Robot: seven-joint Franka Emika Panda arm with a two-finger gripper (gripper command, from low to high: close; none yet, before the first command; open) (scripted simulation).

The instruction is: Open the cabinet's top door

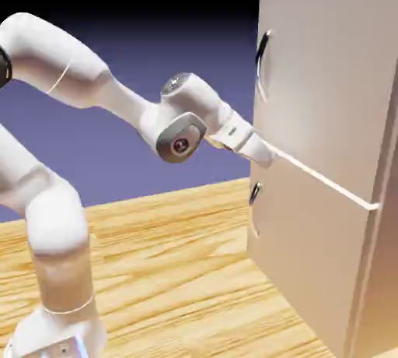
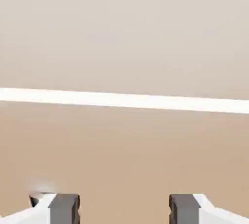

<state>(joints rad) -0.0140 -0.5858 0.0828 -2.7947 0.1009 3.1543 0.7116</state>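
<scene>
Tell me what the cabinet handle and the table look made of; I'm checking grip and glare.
The top door's handle looks like polished metal: dark, curved, with a bright glint. The table looks like light varnished wood, with streaked grain. The cabinet is plain matte beige; its material is unclear.

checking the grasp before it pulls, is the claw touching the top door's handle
Apart. In the exterior view the claw sits at the seam between the doors, well below the top door's handle. The hand view shows open fingers with only flat panel between them.
</scene>
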